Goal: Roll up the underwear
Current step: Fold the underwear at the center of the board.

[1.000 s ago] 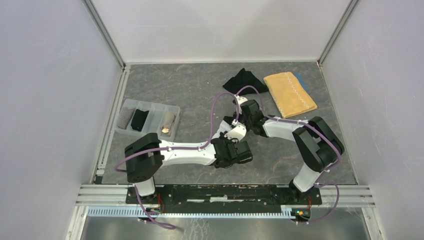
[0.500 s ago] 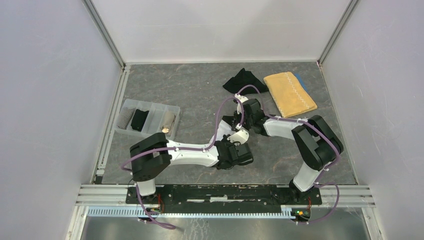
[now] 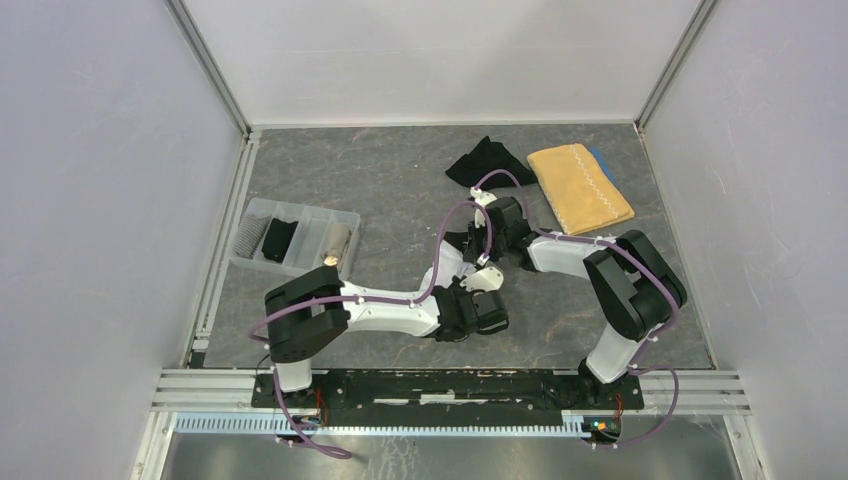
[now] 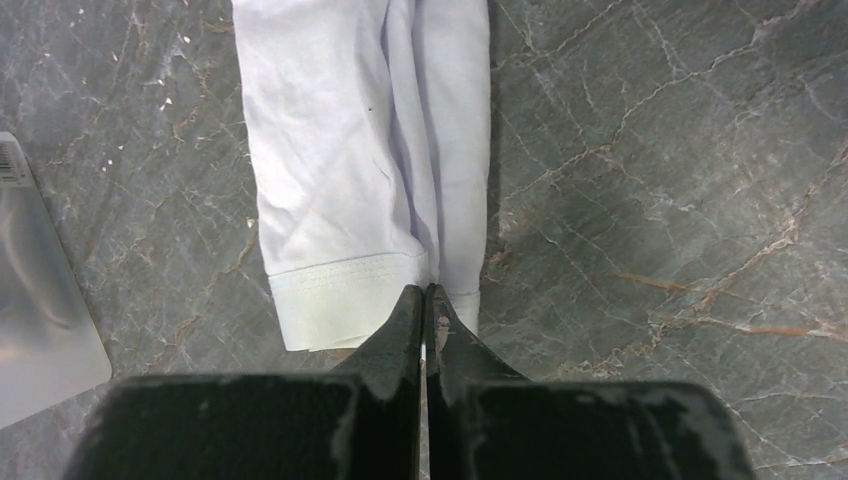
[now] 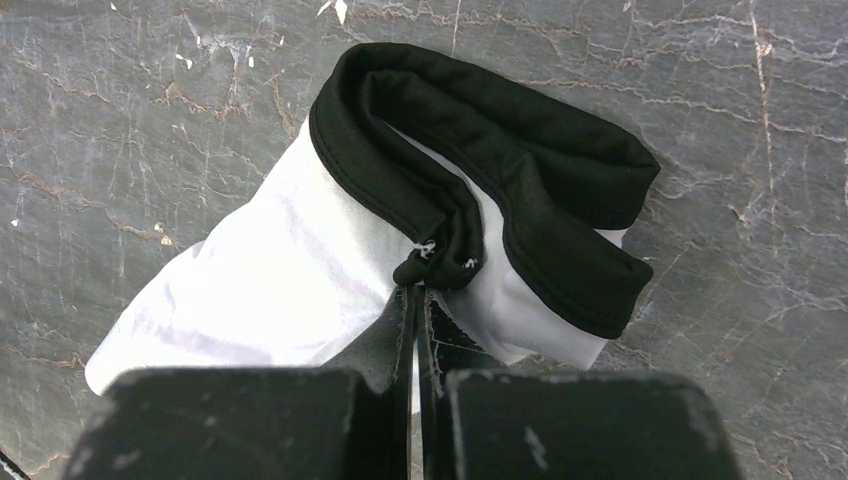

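Observation:
A white underwear with a black waistband lies folded lengthwise on the grey marble-look table, stretched between my two grippers. My left gripper is shut at its stitched hem, with a crease in the cloth running straight into the tips. My right gripper is shut on the bunched waistband at the other end. In the top view the left gripper and right gripper face each other mid-table, and only a bit of the white underwear shows between them.
A black garment and a yellow towel lie at the back right. A clear divided tray at the left holds a grey-striped roll, a black roll and a beige roll. Its corner shows in the left wrist view.
My left arm has swung a little to the right and its gripper has drawn toward the near edge, with the white cloth following. The right gripper has barely moved.

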`<state>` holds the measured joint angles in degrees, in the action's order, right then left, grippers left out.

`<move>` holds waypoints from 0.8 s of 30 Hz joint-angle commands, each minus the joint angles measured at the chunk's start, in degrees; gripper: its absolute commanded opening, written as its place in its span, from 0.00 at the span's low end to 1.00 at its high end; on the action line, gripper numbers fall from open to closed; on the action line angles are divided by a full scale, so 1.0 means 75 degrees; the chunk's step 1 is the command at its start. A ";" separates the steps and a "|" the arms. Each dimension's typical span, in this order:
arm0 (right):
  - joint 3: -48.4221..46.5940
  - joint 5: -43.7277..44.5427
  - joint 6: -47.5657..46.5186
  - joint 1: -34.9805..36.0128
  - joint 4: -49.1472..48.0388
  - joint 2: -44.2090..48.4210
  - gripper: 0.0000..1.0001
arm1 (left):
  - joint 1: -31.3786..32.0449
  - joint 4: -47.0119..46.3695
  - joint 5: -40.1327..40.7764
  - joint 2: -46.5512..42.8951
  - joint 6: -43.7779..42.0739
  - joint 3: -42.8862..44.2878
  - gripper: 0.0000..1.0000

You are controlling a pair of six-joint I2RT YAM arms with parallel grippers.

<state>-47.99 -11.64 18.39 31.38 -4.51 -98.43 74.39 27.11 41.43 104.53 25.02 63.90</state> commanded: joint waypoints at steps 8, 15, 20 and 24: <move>0.0071 -0.0391 0.0091 -0.0016 0.0069 0.0488 0.00 | 0.0054 -0.0565 -0.0467 0.0324 -0.0197 -0.0479 0.02; 0.0035 0.0397 0.0023 -0.0013 0.0332 0.1071 0.00 | 0.0054 -0.0742 -0.0561 0.0499 0.0010 -0.0750 0.02; 0.0155 0.1014 0.0032 -0.0015 0.0747 0.1419 0.00 | 0.0054 -0.0794 -0.0602 0.0546 0.0006 -0.0820 0.02; 0.0311 0.1310 -0.0010 -0.0013 0.1026 0.1435 0.00 | 0.0047 -0.0789 -0.0579 0.0549 0.0004 -0.0832 0.02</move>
<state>-46.94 -6.68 18.79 31.44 1.06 -89.19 74.76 20.43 42.17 105.69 25.02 60.16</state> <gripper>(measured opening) 0.006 0.035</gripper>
